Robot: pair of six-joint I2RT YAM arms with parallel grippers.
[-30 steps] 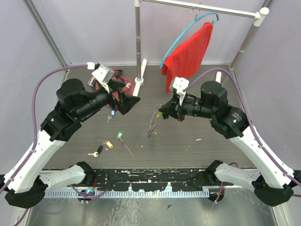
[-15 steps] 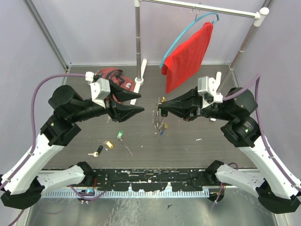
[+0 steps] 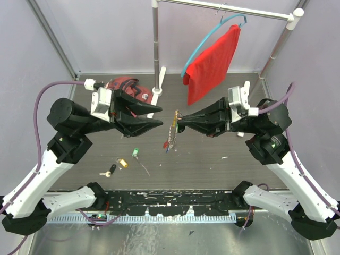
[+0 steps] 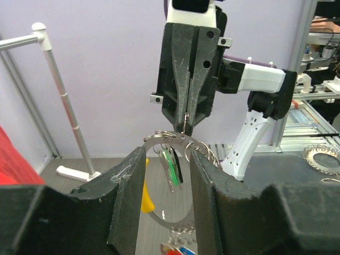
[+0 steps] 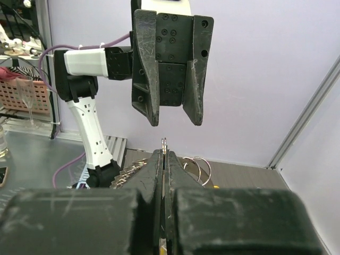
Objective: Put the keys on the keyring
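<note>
Pinches the top of the keyring (image 5: 164,142) between the pressed-together fingers of the right gripper (image 5: 164,154). Holds it up in the air over the table (image 3: 212,159), with several keys (image 3: 169,142) dangling from it, one of them green-headed. Faces it with the left gripper (image 3: 160,116), fingers partly apart, gripping nothing, tips just short of the ring. Leaves three loose keys lying on the table near the left arm: a green key (image 3: 135,152), a yellow key (image 3: 122,163), a black key (image 3: 110,170). Shows a red cloth (image 3: 212,64) hanging from a rail (image 3: 228,9) at the back.
</note>
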